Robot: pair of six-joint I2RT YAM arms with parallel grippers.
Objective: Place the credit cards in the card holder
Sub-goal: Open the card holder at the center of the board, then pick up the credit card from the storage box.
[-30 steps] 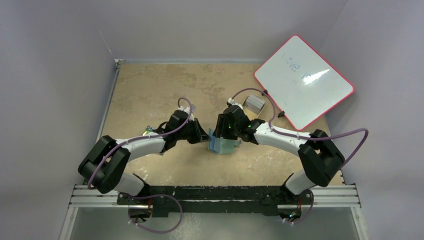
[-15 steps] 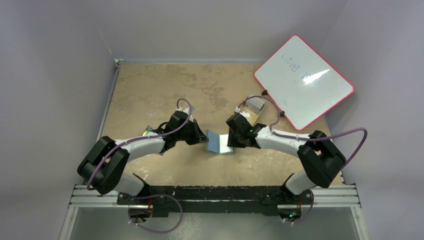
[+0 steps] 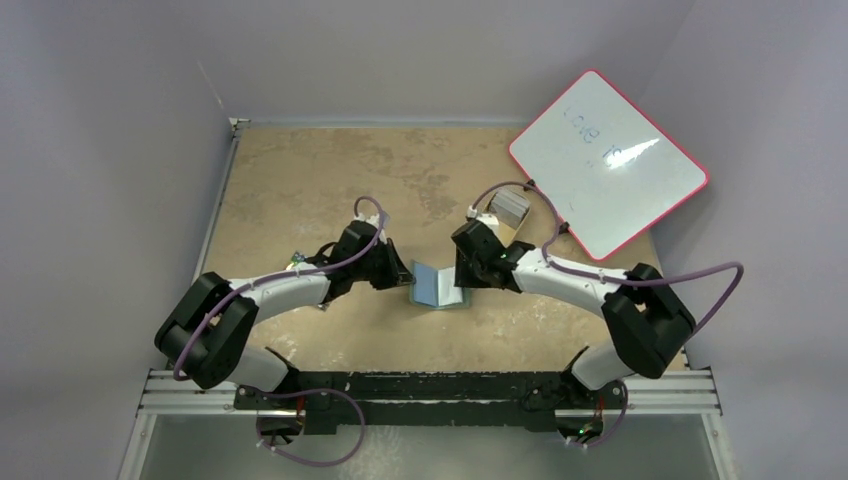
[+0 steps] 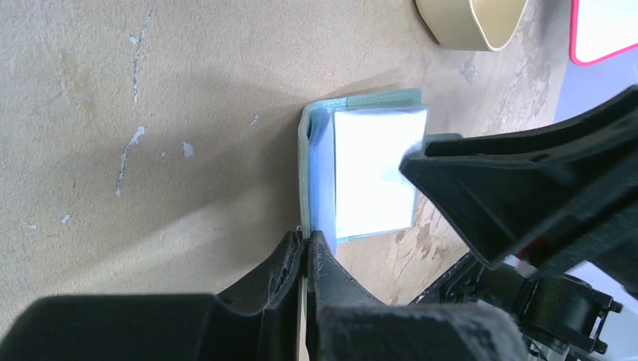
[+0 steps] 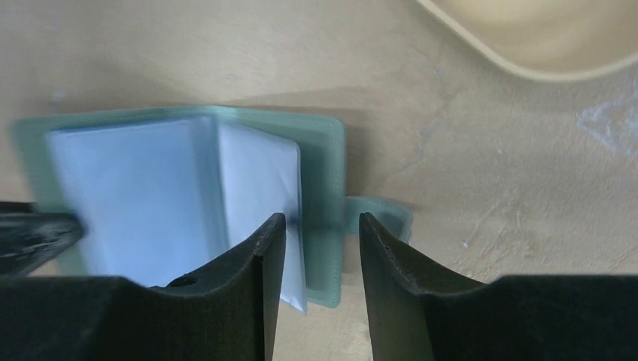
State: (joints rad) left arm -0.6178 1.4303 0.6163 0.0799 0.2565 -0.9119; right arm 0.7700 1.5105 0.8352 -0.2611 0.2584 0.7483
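Observation:
The card holder (image 3: 438, 286) is a dull-green wallet lying open on the table, with clear sleeves showing inside. My left gripper (image 4: 307, 235) is shut on the edge of its left cover (image 4: 304, 180). My right gripper (image 5: 322, 222) is open, with its fingers on either side of the wallet's right edge (image 5: 325, 188), just above it. The snap tab (image 5: 378, 214) sticks out to the right. Greyish credit cards (image 3: 510, 206) appear to lie in the tan tray behind the right gripper. Neither gripper holds a card.
The tan oval tray (image 5: 527, 45) stands just behind and to the right of the wallet, and also shows in the left wrist view (image 4: 470, 19). A white board with a red rim (image 3: 607, 165) leans at the back right. The right arm (image 4: 542, 195) is close to the wallet.
My right gripper has pulled back from over the wallet to its right edge. The wallet now lies lower and flatter, open. My left gripper has barely moved.

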